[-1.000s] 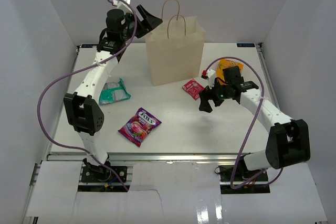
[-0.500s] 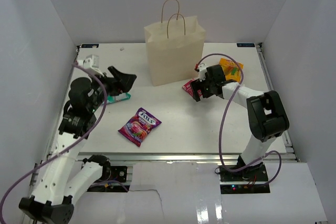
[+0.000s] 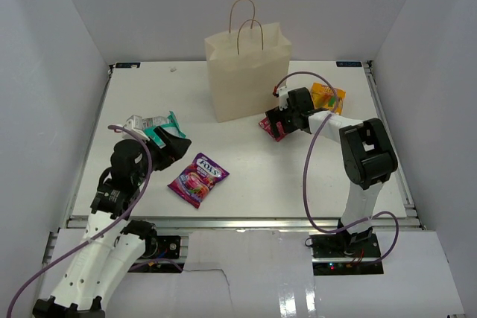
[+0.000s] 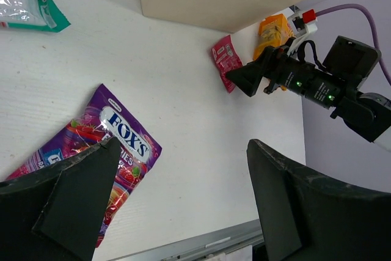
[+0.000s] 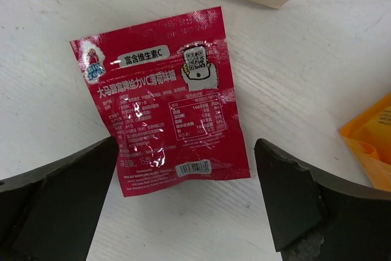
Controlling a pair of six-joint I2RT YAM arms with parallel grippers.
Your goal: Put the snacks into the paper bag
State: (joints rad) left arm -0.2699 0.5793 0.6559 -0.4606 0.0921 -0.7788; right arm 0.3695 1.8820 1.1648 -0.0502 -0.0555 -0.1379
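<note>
The right gripper [image 5: 183,148] now straddles the red sachet [image 5: 162,99], fingers spread for a pinch, while the left gripper [image 4: 183,145], also spread, has swung back beside the purple candy bag [image 4: 125,136].

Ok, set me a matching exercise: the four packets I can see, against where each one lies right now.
Things:
1. purple candy bag
2. teal-and-white pouch
3. red sachet
4. orange pack

Places:
A. directly under the open right gripper
B. right of the paper bag, beyond the right gripper
C. leftmost packet, beside the open left gripper
D. front of the table, between the two arms

Pairs: 1-D, 2-C, 3-A, 4-B
</note>
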